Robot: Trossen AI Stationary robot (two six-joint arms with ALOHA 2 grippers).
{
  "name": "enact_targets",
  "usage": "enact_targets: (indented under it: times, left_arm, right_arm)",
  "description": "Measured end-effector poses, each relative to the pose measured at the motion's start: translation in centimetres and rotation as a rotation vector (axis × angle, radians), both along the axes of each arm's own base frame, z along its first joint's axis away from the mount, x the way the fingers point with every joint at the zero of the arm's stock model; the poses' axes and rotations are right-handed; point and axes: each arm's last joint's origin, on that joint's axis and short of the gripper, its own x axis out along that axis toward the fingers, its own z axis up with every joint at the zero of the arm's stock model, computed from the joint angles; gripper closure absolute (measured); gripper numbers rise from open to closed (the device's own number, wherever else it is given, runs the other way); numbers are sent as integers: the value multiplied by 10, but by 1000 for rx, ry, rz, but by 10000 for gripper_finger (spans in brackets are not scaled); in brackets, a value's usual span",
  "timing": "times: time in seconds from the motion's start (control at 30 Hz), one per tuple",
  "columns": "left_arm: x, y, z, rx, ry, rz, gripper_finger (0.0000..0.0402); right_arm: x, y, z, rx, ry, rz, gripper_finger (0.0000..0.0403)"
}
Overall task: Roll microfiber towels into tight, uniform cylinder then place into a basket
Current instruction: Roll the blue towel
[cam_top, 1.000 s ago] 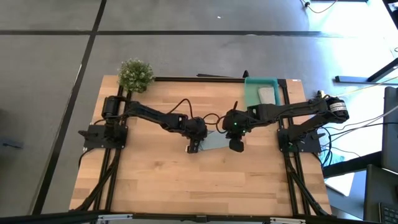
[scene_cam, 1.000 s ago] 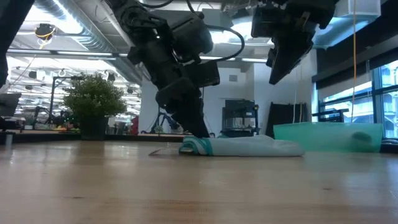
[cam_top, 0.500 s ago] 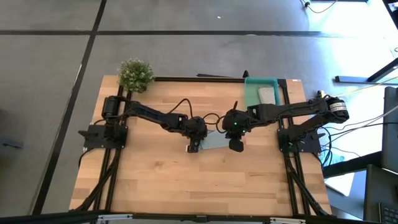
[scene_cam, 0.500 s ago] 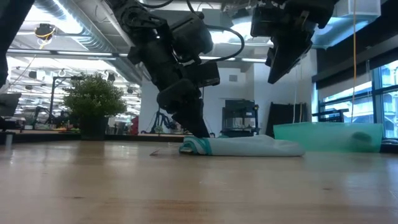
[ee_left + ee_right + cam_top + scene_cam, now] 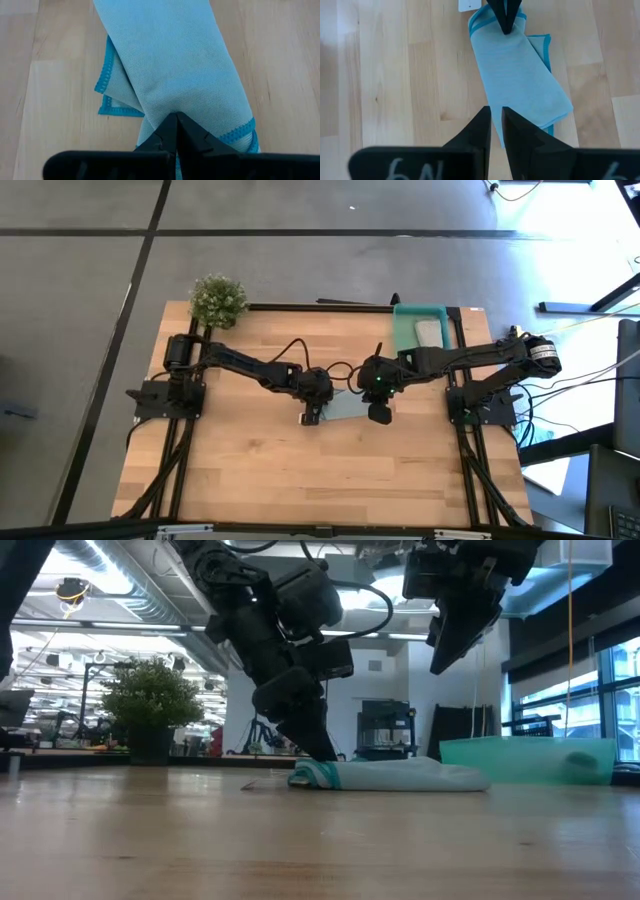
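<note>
Towel work sits at the middle of the wooden table [image 5: 250,470]: the light blue towel [image 5: 175,65] lies there as a loosely folded, flattened roll, its darker blue stitched edge showing at one side. The left gripper [image 5: 176,131] is down at the roll's left end with its fingers pressed together, pinching the cloth at that end. The right gripper [image 5: 496,127] hangs above the roll's right part, clear of it, fingers almost together with only a thin slit between them and nothing held. The teal basket [image 5: 403,332] stands at the far right of the table, well apart from the blue roll, and the pale grey-beige towel [image 5: 429,333] lies inside it. A small bushy green plant [image 5: 217,299] stands at the far left corner.
</note>
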Motion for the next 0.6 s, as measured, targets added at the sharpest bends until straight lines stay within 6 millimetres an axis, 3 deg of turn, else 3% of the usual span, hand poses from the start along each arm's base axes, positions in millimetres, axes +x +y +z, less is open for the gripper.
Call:
enact_targets:
  times: [0.6]
  left_arm:
    - [0, 0, 0, 0, -1, -1, 401]
  right_arm:
    - [4, -1, 2, -20, -47, -16, 354]
